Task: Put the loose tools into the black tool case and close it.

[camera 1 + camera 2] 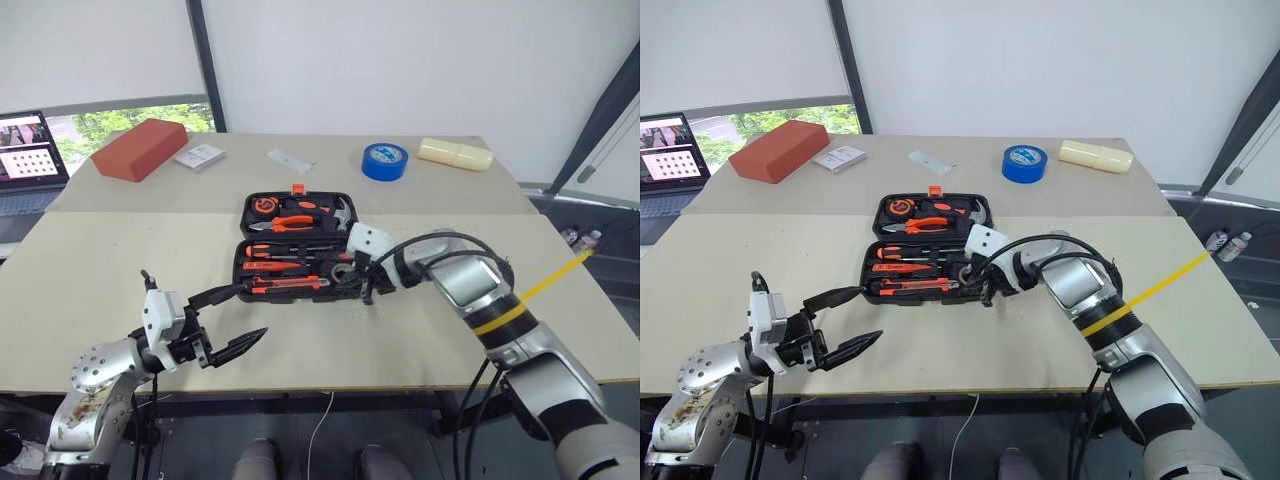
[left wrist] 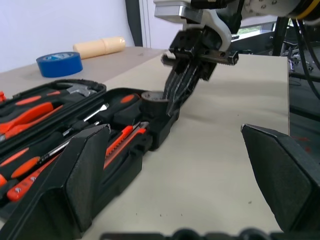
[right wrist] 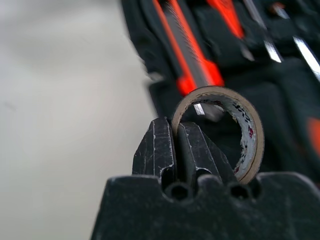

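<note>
Here the right gripper [image 3: 175, 150] has its two black fingers pressed together on the wall of the small black tape roll [image 3: 245, 130], one finger inside the ring and one outside. It holds the roll over the near right corner of the black plastic hinged tool case [image 1: 244, 212], which lies open on the beige table [image 1: 420, 330]. Just beyond the pinched roll, in the case's near half, sit the orange-and-black utility knife [image 1: 290, 285] and the orange-and-black-handled screwdrivers [image 1: 285, 252]. The left gripper [image 1: 232, 318] hovers near the table's front edge with its fingers spread wide, holding nothing; the case lies just ahead of its fingertips. Well beyond both grippers lie a larger blue tape roll [image 1: 385, 160] and a red brick-like block [image 1: 140, 149].
</note>
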Controlling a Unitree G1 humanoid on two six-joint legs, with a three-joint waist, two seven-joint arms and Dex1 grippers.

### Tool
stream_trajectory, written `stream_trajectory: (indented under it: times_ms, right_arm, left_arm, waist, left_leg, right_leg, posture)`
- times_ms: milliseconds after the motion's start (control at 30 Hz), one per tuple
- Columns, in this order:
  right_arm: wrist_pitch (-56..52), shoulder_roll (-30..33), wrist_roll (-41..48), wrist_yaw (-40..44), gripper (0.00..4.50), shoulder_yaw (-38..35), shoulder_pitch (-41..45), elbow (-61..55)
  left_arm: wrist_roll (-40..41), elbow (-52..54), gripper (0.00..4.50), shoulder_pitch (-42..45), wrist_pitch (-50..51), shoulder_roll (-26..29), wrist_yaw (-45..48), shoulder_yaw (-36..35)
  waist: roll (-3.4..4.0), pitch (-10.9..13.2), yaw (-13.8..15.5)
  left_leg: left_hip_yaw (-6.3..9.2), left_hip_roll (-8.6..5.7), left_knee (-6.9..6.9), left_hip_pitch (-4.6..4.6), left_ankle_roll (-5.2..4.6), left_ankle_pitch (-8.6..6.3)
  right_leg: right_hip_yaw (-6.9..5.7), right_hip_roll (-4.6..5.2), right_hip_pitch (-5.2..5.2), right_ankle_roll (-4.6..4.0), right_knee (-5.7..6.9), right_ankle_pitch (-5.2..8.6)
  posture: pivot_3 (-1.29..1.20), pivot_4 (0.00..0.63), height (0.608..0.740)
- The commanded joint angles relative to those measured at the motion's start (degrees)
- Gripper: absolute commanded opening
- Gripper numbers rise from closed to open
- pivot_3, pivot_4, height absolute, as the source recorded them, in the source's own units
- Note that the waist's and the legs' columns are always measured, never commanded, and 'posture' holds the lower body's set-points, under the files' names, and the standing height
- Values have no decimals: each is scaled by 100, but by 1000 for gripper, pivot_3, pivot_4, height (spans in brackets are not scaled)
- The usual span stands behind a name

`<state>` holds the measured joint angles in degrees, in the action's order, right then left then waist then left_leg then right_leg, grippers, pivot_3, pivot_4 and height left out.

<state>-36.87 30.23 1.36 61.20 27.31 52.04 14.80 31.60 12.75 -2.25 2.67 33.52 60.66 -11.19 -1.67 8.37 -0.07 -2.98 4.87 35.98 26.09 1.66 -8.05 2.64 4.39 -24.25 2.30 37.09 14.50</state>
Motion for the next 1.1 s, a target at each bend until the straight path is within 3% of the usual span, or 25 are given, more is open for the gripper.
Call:
stream_trajectory:
  times_ms: [33,267,333,367,467,633,700,733,800,967,1100]
  right_arm:
    - [63,41,-164,26,49,-17,68,62]
    - [-69,-115,-3,253,49,-143,151,298]
    - [-22,-113,26,418,812,-136,193,290]
    - [-25,-75,57,553,933,-129,219,252]
    - [-21,46,190,907,1883,-217,343,187]
    - [64,140,685,1243,3530,-853,605,315]
    - [247,127,732,1030,3530,-1148,673,636]
    - [362,109,699,861,3395,-1262,696,834]
    - [849,0,435,251,2956,-1377,750,1420]
    - [2443,-404,-379,-1237,1141,-1264,992,2958]
    - [3406,-909,-901,-2132,0,-1108,1419,4217]
  left_arm:
    - [-5,211,4500,-1,-122,12,-65,-78]
    - [-48,151,4500,13,-190,7,-115,-55]
    - [-55,112,4500,41,-201,42,-114,-95]
    - [-67,91,4500,52,-205,71,-122,-125]
    - [-42,19,4500,95,-178,133,-169,-244]
    - [6,-178,4500,310,72,208,-463,-461]
    - [-125,-473,4500,580,298,238,-879,-580]
    - [-181,-661,3987,752,472,257,-1131,-641]
    - [-468,-1236,3471,1207,732,333,-1665,-673]
    - [-1148,-2583,1739,2351,827,315,-2526,-498]
    - [-1749,-4050,391,3480,714,151,-2763,-16]
  waist:
    - [1,0,-4]
    - [1,0,-1]
    - [1,0,-1]
    - [1,0,-2]
    - [1,0,-3]
    - [2,2,-21]
    - [2,2,-18]
    - [2,2,-10]
    - [1,2,0]
    - [-2,4,-24]
    - [-5,9,-65]
  left_leg:
    - [-1,0,-1,1,0,0]
    - [0,1,-2,0,0,0]
    - [0,1,-3,0,0,0]
    - [0,1,-3,0,0,0]
    - [0,1,-5,0,0,0]
    - [1,2,-8,1,-1,0]
    - [1,2,-7,0,-1,0]
    - [1,2,-6,0,0,0]
    - [4,2,-6,-1,0,1]
    - [3,-2,-6,-3,1,7]
    - [5,-5,-12,5,0,8]
  right_leg:
    - [0,0,-3,-2,1,-1]
    - [0,-1,0,-1,0,0]
    - [0,-1,-1,-1,0,0]
    - [0,-1,-1,-1,0,0]
    - [0,-2,-1,0,-1,1]
    - [0,-3,-4,-2,1,2]
    - [0,-3,-3,-2,1,2]
    - [-1,-3,-2,-1,1,1]
    - [-5,-4,0,0,2,0]
    - [-5,-4,1,7,0,-5]
    - [-3,-5,-5,10,2,-8]
  posture:
    - [0,150,740]
    - [0,150,740]
    - [0,150,740]
    - [0,150,740]
    - [0,150,740]
    - [0,150,740]
    - [0,150,740]
    - [0,150,740]
    - [0,150,740]
    - [0,150,740]
    - [0,150,740]
